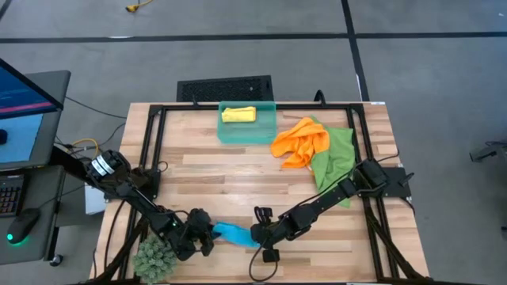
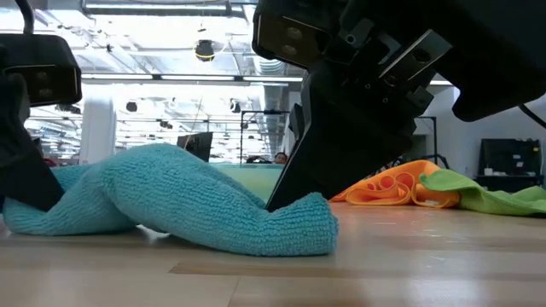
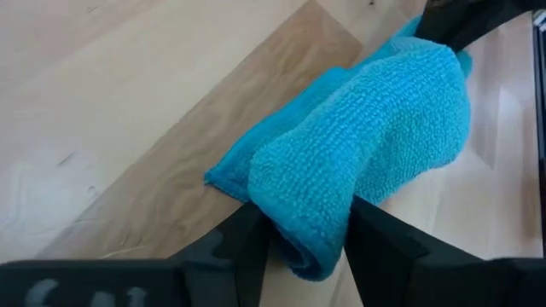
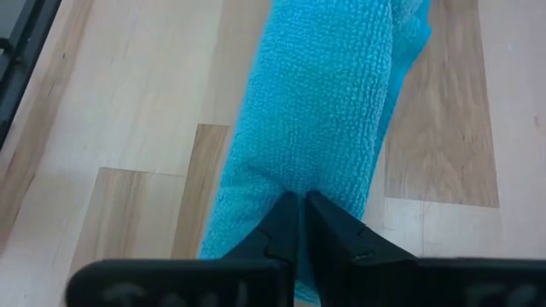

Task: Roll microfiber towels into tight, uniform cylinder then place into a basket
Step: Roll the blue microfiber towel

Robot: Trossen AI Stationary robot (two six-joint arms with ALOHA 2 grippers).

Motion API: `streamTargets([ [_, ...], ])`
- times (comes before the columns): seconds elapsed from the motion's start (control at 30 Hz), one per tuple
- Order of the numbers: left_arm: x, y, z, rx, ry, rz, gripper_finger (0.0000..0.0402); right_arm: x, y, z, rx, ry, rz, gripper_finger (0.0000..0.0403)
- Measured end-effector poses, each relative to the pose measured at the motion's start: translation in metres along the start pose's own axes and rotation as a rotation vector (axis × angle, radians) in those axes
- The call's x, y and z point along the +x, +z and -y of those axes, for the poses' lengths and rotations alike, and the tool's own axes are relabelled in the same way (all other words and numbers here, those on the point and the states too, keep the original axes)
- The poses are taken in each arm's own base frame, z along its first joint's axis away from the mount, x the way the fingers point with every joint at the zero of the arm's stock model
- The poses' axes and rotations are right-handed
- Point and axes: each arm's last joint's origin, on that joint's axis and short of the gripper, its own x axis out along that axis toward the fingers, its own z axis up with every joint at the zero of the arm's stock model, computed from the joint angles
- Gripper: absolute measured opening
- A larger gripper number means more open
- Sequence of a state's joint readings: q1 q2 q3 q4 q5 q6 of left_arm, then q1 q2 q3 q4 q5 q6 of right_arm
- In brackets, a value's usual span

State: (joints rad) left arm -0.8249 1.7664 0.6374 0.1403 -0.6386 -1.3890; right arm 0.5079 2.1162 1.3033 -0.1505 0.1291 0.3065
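Two grippers pinch one rolled bright-blue microfiber towel [image 1: 232, 233] at the table's six o'clock edge.
Left gripper [image 3: 303, 243] clamps one end between part-spread fingers; right gripper [image 4: 297, 223], nearly closed, nips the other.

A robotics lab or workshop. A wooden table [image 1: 238, 166] stands on grey floor; a monitor [image 1: 20, 99] sits left, with open ceiling ducts beyond.

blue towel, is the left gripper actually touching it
Touching. The left wrist view shows the left gripper with its two fingers pressed on either side of the rolled blue towel, no gap showing.
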Motion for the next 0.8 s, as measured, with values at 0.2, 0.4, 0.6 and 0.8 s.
streamTargets([
  [0.2, 0.001, 0.001, -0.001, 0.015, 0.009, 0.015, 0.0037, 0.000, 0.000, 0.000, 0.000, 0.000, 0.000, 0.0043],
  [0.4, 0.001, 0.001, -0.001, 0.024, 0.005, 0.018, 0.0015, 0.000, 0.000, 0.001, 0.008, 0.000, 0.001, 0.0052],
  [0.6, 0.001, 0.002, 0.006, 0.024, -0.017, -0.018, 0.0006, 0.001, 0.002, 0.005, 0.063, 0.001, 0.000, 0.0082],
  [0.8, 0.000, 0.002, 0.018, 0.063, -0.060, -0.078, 0.0004, 0.001, 0.004, 0.009, 0.080, 0.002, 0.007, 0.0141],
])
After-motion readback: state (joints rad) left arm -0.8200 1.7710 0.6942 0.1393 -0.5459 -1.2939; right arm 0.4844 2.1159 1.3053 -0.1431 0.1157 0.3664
